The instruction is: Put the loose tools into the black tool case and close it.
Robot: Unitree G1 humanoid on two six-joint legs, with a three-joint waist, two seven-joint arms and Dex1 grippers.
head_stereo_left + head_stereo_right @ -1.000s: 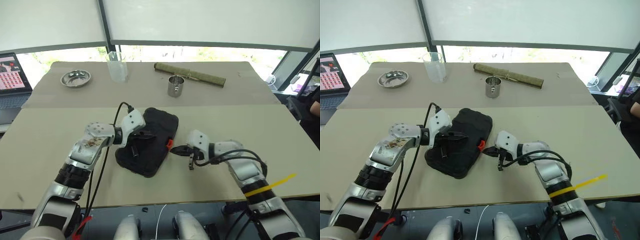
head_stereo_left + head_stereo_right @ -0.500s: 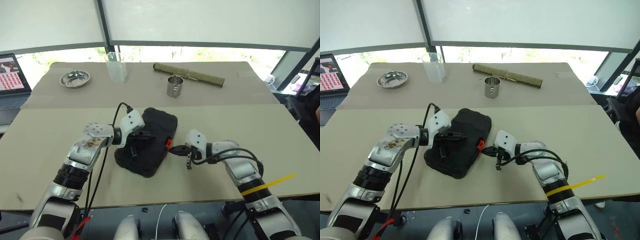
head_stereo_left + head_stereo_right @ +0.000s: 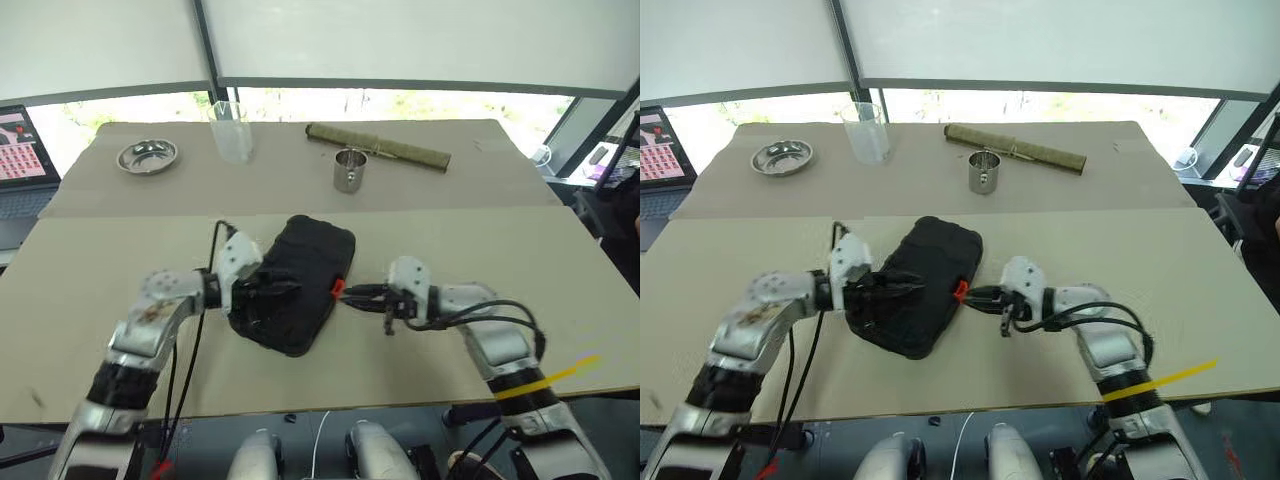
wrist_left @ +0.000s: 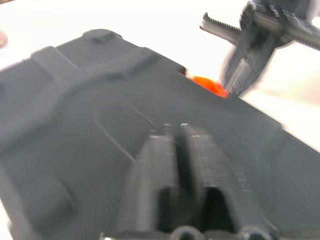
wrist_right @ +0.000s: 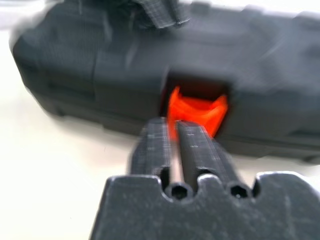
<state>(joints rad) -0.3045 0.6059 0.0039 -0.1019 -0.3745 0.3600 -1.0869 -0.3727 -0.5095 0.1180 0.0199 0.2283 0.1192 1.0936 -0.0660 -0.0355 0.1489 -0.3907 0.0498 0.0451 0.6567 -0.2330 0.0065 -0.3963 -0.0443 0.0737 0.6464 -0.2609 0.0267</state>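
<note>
Now the black tool case [image 3: 297, 283] lies closed mid-table, its orange latch [image 5: 196, 111] at its 3 o'clock edge. The left gripper [image 4: 175, 131] hovers over the lid (fingers nearly together), holding nothing. The right gripper [image 5: 171, 129] points at the latch, fingers likewise almost together.

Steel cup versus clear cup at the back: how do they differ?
The steel cup is opaque, shiny metal; the clear cup is see-through. The steel cup is shorter, the clear cup taller. The steel cup stands nearer the case, the clear cup nearer the dish. Both stand upright.
</note>
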